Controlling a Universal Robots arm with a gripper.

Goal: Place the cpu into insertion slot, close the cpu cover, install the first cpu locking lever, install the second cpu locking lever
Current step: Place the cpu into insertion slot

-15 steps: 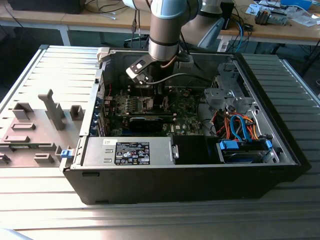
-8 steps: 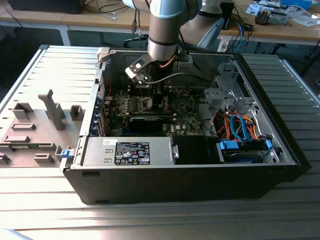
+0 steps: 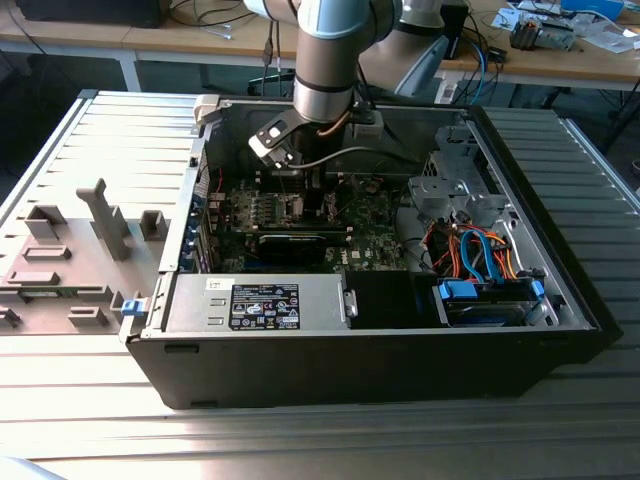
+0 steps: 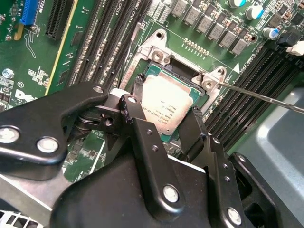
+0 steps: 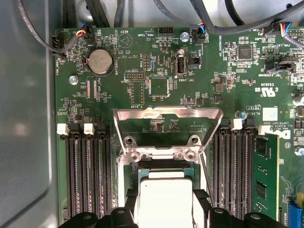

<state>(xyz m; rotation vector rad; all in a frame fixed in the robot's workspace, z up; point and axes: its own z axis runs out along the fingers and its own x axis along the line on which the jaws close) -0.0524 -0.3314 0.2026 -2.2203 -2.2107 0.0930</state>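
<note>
While fingers [image 4: 191, 127] pinch cpu [image 4: 166, 102], at insertion slot [image 4: 159, 53]

You see the cpu [image 4: 166, 108] with a smooth, dull silver metal face, the cpu cover [image 5: 167, 112] in shiny bare metal, and the end effector [image 4: 167, 96] in matt black.

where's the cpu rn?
In both wrist views the cpu lies in the slot, between the two memory-slot banks, right at the pincer.

Coin battery [image 5: 100, 61], blue cables [image 3: 487, 250], power supply [image 3: 250, 305]
</note>
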